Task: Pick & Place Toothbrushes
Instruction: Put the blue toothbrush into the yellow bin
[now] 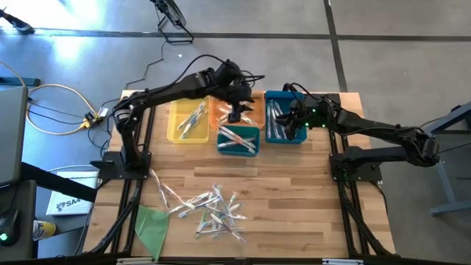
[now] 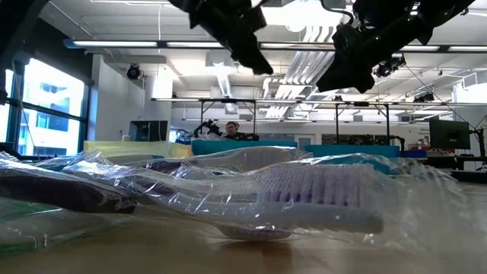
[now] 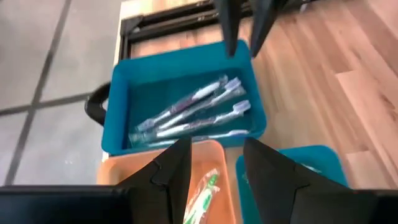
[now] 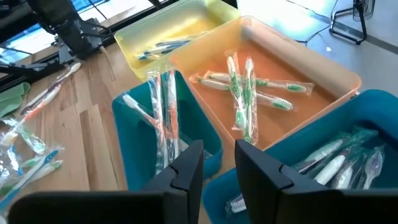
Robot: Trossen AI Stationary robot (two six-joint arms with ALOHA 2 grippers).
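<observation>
From above, the left gripper (image 1: 236, 112) hangs over the orange bin (image 1: 235, 110). The right gripper (image 1: 296, 116) hangs over the blue bin (image 1: 283, 118). A yellow bin (image 1: 189, 121) and a teal bin (image 1: 238, 139) sit close by. Loose toothbrushes (image 1: 210, 208) lie in a heap on the table (image 1: 294, 199), near a green sheet (image 1: 153, 225).

From table height, a wrapped brush (image 2: 304, 199) lies close, both arms above it.

The left wrist view shows its fingers (image 3: 171, 168) spread with nothing between them, above the orange bin.

The right wrist view shows its fingers (image 4: 186, 168) a little apart, holding nothing. Green brushes (image 4: 245, 93) lie in the orange bin.
</observation>
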